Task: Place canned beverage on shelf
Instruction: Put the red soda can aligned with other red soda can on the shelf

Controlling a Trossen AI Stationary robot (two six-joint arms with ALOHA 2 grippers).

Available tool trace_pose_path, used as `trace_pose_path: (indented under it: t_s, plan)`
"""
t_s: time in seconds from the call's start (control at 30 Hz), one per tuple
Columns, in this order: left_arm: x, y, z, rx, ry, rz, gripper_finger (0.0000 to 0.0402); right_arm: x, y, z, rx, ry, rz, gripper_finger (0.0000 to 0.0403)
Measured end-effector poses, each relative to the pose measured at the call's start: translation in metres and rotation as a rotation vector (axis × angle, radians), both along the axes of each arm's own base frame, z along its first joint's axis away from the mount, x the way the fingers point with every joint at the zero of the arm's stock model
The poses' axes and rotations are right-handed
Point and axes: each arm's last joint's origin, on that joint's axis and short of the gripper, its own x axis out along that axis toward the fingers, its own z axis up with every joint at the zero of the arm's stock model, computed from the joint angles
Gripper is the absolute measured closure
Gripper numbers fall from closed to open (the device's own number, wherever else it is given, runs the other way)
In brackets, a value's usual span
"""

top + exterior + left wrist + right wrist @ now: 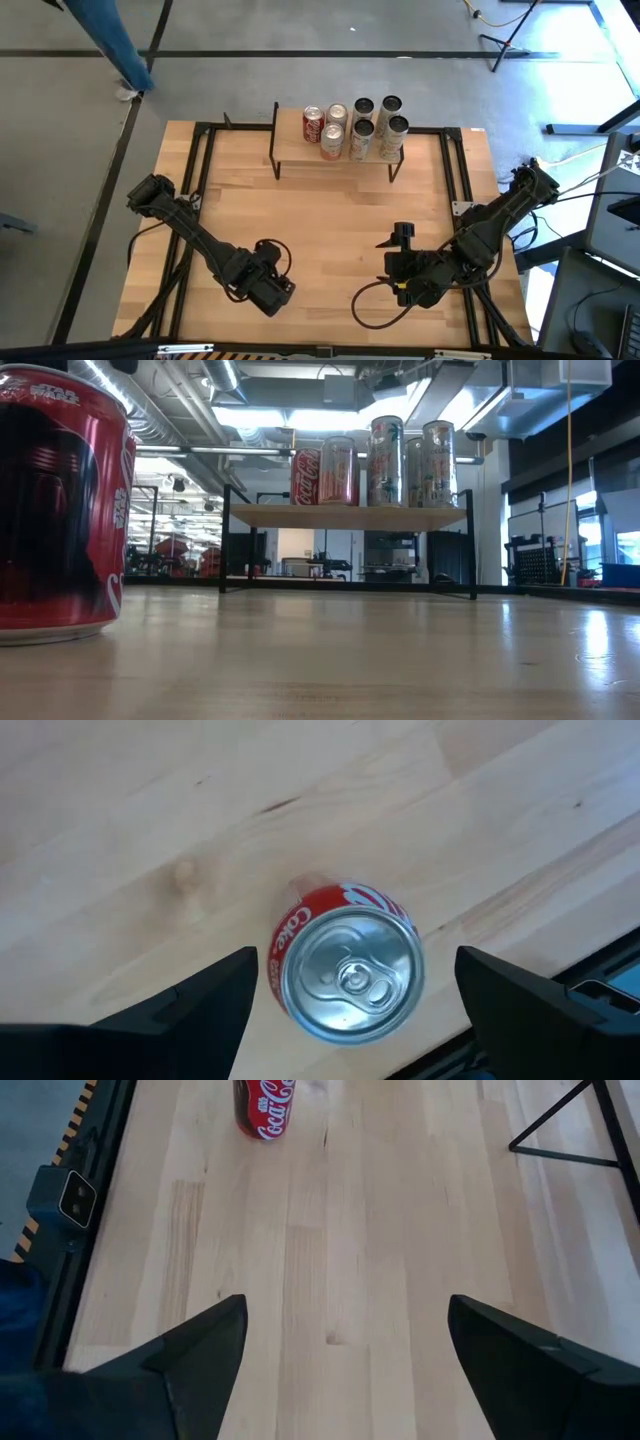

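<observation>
A red aluminium cola can (pixel 347 975) stands upright on the light wooden tabletop (pixel 330 225), well in front of the shelf (pixel 290 148), a small low rack with a pale wooden top board on thin black metal legs that sits at the table's far edge. The can is on the near left part of the table relative to the shelf. The left gripper (pixel 355 995) hangs directly above it, looking straight down on the silver lid and pull tab, with its two dark fingers (pixel 215 995) spread wide on either side of the can and not touching it. In the low view the same can (pixel 60 500) fills the near left corner, resting on the table with the shelf far behind it.

On the shelf's board stand seven cans in a cluster: a red cola can (pixel 313 124) at the left end, two pale patterned cans (pixel 334 130) beside it, and four darker-topped, taller cans (pixel 378 125) toward the right end. Their printed designs can be made out in the low view.

The right gripper (pixel 340 1345) sits over the near right part of the table, also well in front of the shelf, its dark fingers (pixel 200 1350) held wide apart over bare wood. Its wrist view shows the red can (pixel 267 1108) far across the table and one black shelf leg (pixel 590 1125). Beyond the table, behind the shelf, a person's blue-trousered leg (pixel 112 40) stands on the grey floor.
</observation>
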Motion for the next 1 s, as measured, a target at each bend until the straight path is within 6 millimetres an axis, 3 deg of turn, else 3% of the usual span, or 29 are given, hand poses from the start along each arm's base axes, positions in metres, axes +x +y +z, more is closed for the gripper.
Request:
trace_pose_path:
  t_s: [0.43, 0.7, 1.0]
  plan:
    - [-0.003, -0.001, -0.037, -0.053, 0.021, -0.008, 0.0075, -0.001, 0.000, 0.000, -0.004, 0.006, 0.000, 0.0070]
    - [-0.003, 0.001, -0.039, -0.001, 0.029, -0.154, 0.0083, -0.001, 0.000, 0.000, -0.005, 0.005, -0.001, 0.0070]
    - [-0.001, 0.001, -0.039, 0.035, -0.006, -0.191, 0.0084, 0.000, 0.000, 0.000, 0.005, 0.002, -0.013, 0.0070]
